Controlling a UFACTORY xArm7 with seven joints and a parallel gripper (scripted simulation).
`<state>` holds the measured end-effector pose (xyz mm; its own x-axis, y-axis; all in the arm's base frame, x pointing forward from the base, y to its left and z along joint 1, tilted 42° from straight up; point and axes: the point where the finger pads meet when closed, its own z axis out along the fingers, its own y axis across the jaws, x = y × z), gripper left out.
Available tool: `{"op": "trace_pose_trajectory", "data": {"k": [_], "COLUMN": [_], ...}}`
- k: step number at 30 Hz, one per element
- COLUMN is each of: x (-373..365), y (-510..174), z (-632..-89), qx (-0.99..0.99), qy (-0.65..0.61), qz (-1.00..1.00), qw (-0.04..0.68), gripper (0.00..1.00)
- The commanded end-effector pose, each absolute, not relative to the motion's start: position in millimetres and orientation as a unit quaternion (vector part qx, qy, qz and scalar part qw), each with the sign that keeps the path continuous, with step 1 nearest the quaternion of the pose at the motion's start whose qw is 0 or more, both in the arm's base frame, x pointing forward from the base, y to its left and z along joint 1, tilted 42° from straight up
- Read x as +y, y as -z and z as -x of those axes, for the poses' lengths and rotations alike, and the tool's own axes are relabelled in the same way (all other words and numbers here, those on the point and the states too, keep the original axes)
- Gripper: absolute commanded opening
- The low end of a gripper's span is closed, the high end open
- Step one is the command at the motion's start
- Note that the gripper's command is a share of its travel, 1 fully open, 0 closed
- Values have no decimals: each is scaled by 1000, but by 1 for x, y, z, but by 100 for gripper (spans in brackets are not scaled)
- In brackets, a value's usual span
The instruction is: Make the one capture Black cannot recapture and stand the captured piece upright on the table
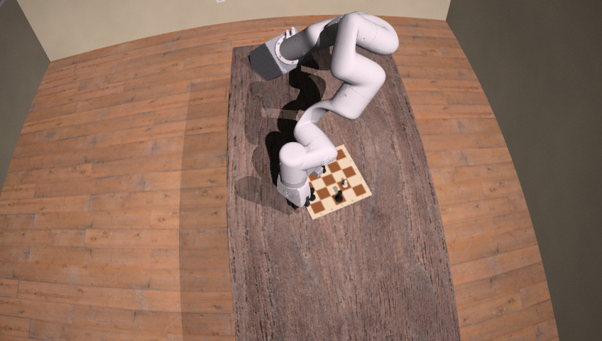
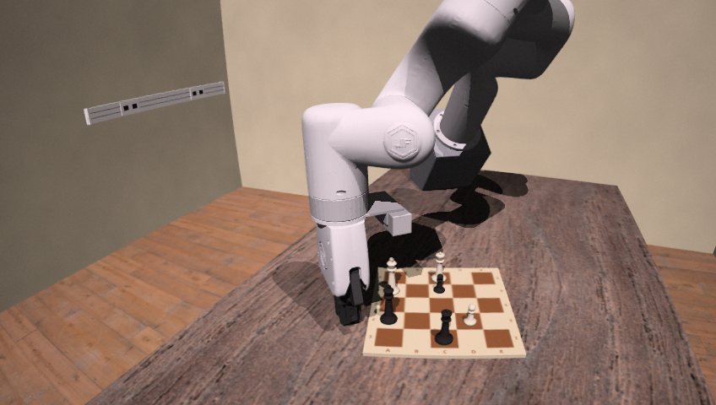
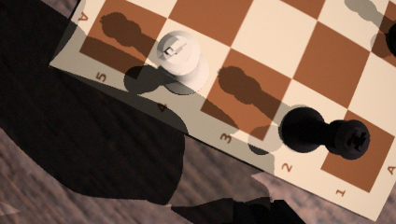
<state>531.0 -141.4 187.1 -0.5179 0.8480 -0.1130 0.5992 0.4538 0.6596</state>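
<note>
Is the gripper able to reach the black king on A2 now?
Probably not yet: the gripper is shut on a hidden piece, though the black king stands near, nothing between.
</note>
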Motion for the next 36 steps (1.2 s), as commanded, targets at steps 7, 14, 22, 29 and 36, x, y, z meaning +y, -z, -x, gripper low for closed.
{"op": "trace_pose_trajectory", "data": {"k": [7, 14, 22, 29, 36], "x": [-143, -143, -143, -143, -143], "y": [-189, -189, -189, -189, -189], "z": [-531, -531, -531, -531, -531], "qx": [823, 823, 823, 823, 823], "qy": [-283, -283, -283, -283, -283], "qz": [-440, -440, -440, -440, -440], "qw": [221, 221, 221, 221, 221], "gripper": [0, 0, 8, 23, 39]}}
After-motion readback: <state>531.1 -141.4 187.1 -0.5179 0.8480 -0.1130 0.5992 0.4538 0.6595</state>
